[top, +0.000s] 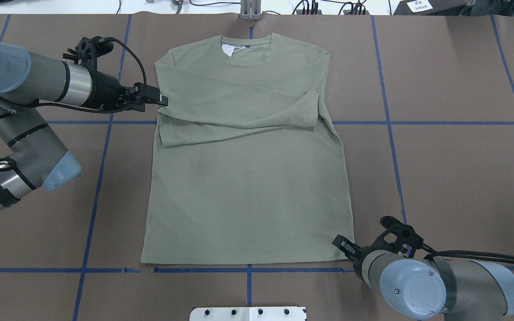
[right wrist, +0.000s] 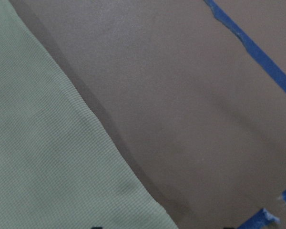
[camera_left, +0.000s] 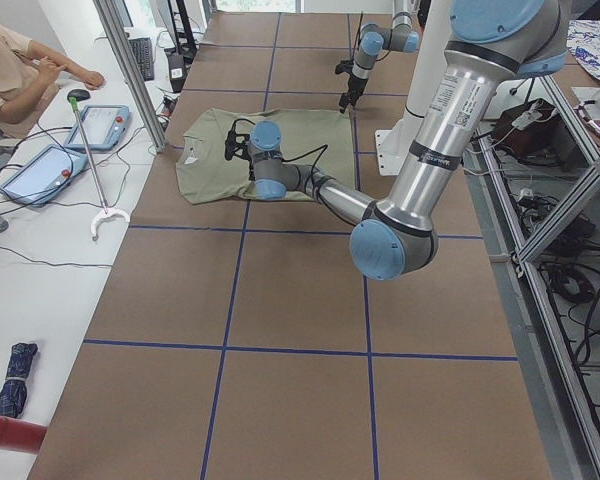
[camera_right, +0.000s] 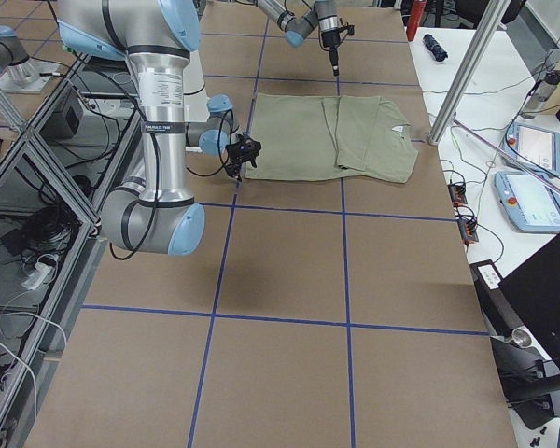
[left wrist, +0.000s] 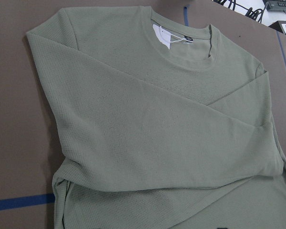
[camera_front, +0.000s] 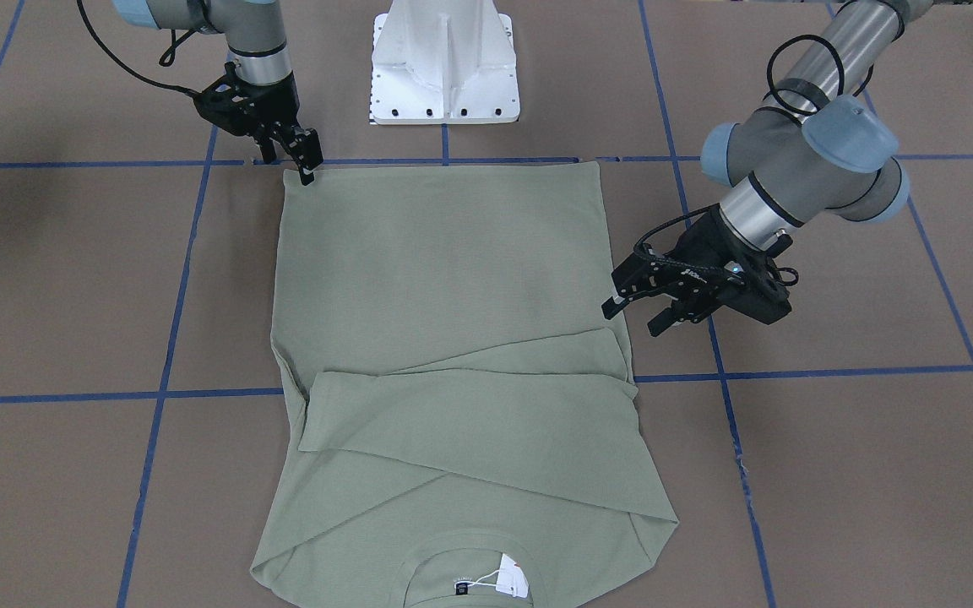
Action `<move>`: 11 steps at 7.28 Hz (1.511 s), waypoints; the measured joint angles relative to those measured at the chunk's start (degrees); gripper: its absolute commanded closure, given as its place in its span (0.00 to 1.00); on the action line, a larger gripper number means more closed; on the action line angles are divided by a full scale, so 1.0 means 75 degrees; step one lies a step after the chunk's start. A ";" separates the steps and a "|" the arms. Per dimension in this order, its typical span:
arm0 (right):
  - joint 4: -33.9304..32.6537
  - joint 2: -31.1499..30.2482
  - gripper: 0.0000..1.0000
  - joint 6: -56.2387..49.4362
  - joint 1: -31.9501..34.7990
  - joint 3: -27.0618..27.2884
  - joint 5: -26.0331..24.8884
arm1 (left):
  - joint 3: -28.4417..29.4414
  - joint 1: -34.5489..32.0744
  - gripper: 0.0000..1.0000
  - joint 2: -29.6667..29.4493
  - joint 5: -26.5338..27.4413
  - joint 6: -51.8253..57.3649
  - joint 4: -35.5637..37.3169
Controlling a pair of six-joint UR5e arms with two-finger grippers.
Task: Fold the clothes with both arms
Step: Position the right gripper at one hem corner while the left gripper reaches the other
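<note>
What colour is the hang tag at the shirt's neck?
White. The hang tag on the shirt shows best in the left wrist view.

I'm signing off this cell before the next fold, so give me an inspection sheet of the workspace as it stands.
Surface: brown table with a blue tape grid.
Job's things: green shirt lies flat, both sleeves folded across the chest; white hang tag at the neck.
Clutter: nothing seen beside the shirt.
Grippers: left gripper open at the shirt's side by the sleeve fold; right gripper at a hem corner, open.
Cables: black cables loop along both wrists, off the shirt.
Surroundings: white base mount at the robot's edge; a person sits at a side bench.
</note>
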 measured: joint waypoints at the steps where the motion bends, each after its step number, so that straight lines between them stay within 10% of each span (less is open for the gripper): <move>1: 0.0000 -0.0015 0.34 -0.0005 -0.0007 0.0005 0.0011 | 0.0004 0.0002 0.15 0.0000 0.0001 0.0002 0.0000; 4: -0.0002 -0.0045 1.00 -0.0014 -0.0013 0.0019 0.0023 | 0.0011 0.0004 0.15 0.0000 0.0001 0.0029 -0.0008; 11: -0.0016 -0.0236 1.00 -0.0024 0.0021 0.0541 0.0181 | -0.0255 0.0184 0.15 0.0103 0.0228 -0.0766 0.0559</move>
